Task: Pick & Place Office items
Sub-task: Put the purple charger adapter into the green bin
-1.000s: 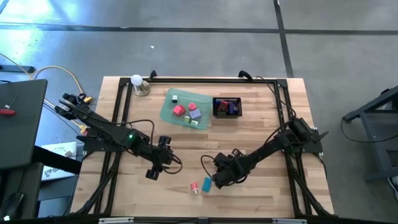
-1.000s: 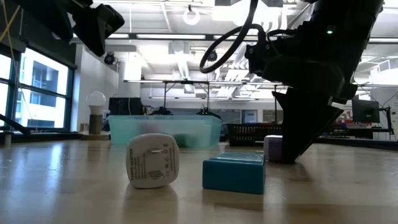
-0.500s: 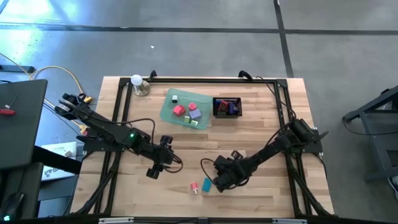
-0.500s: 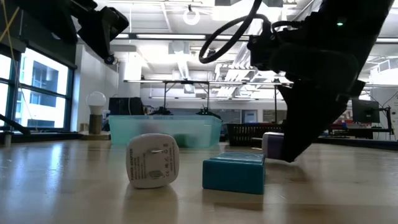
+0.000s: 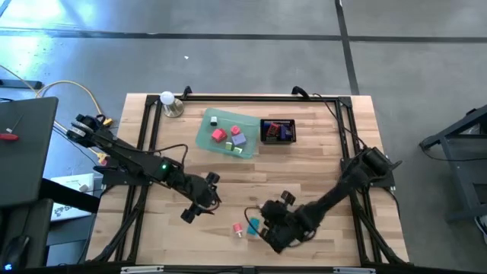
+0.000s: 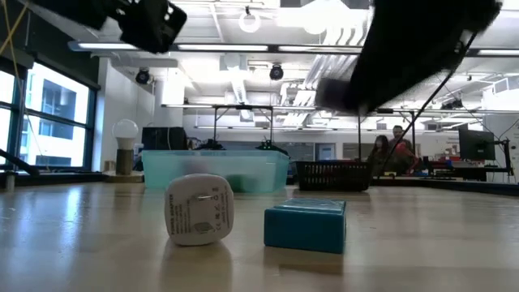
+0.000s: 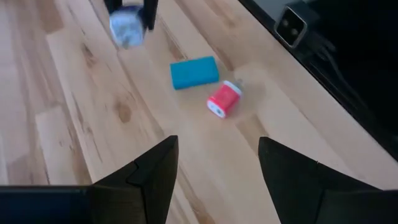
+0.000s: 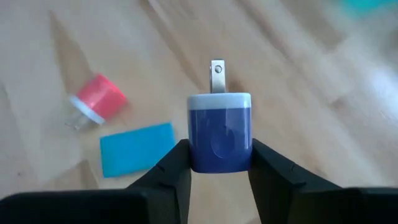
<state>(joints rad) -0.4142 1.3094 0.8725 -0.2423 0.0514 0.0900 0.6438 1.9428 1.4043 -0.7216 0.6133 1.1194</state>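
Observation:
My right gripper is shut on a small blue plug adapter with a white cap and a metal prong. It hangs over the near middle of the table, just right of a teal block and a red-and-white plug that lie flat on the wood. My left gripper is open and empty, hovering left of those two items. Other small items lie in the translucent green tray at the back. My right gripper pinches the blue body of the adapter between its two fingers, one on each side. The white cap and prong point away from the gripper. The fingers slant down toward the table, and the adapter is lifted clear of the wood.
A black mesh basket stands right of the tray and holds a few items. A lamp bulb sits at the back left corner. A black frame rail runs around the table top. People show far off in the room.
My right gripper has risen and swung toward the table's near edge, carrying the blue adapter from table height to well above the wood. My left gripper has tipped and rolled somewhat while staying about where it was.

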